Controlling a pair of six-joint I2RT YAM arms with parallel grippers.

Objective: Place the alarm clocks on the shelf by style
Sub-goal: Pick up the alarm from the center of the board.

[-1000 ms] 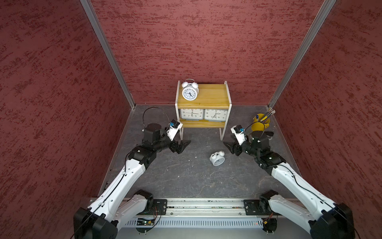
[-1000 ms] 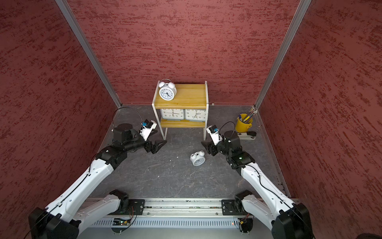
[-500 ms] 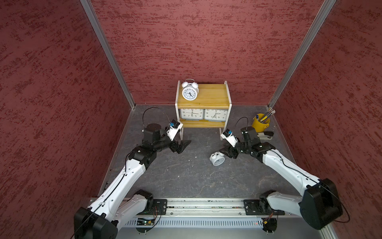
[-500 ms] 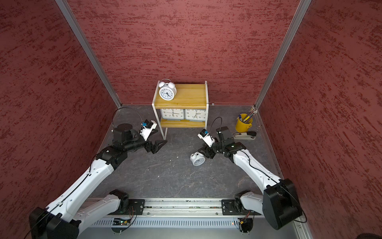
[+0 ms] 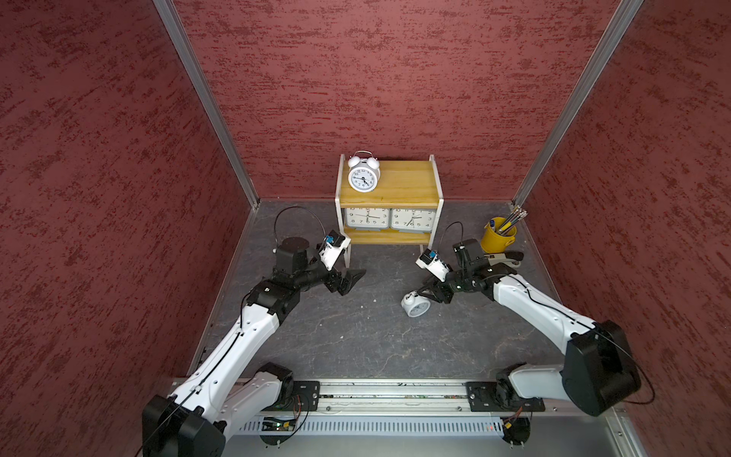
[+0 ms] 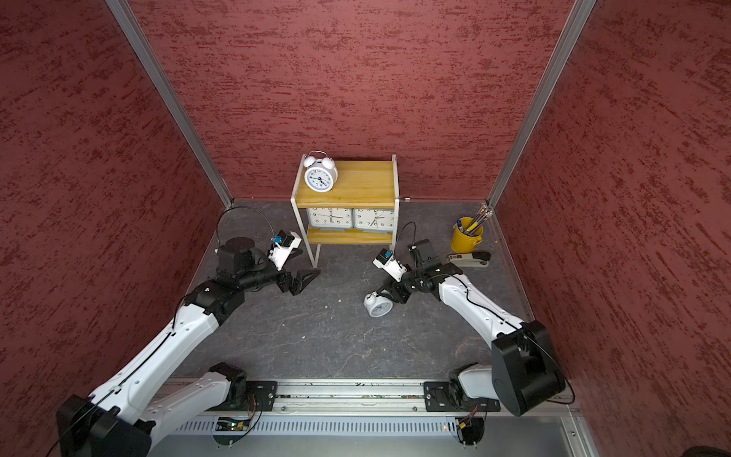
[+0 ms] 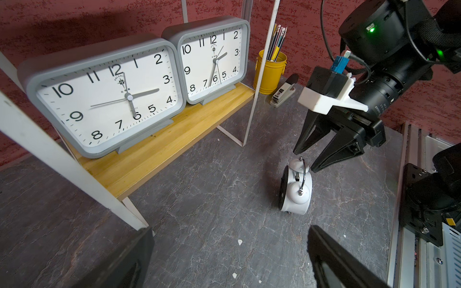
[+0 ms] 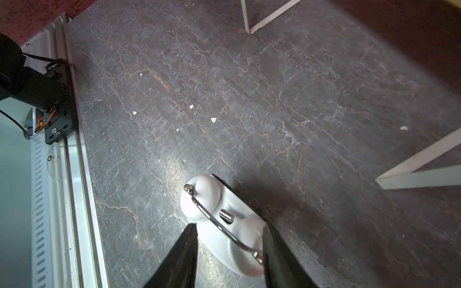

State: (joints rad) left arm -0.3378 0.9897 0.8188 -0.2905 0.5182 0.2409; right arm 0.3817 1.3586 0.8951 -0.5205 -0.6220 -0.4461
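Yellowish wood boards make the shelf (image 5: pixel 407 186), which stands against the back wall. On its top board, at the left end, one bell clock (image 5: pixel 364 178) stands upright. On the lower board the two grey clocks (image 7: pixel 107 97) (image 7: pixel 214 59) stand side by side and touch each other. The second bell clock (image 8: pixel 224 224) is on the grey floor (image 5: pixel 356 336) in front of the shelf, toward the right side. The right gripper (image 7: pixel 305 161) is at this clock, with one finger on each side of its bells and handle. I cannot tell if the fingers already press on it. The left gripper (image 5: pixel 353 283) hangs wide open and empty near the shelf's left leg. A yellow cup (image 5: pixel 497 239) and a stapler (image 5: pixel 504 258) are behind the right arm.
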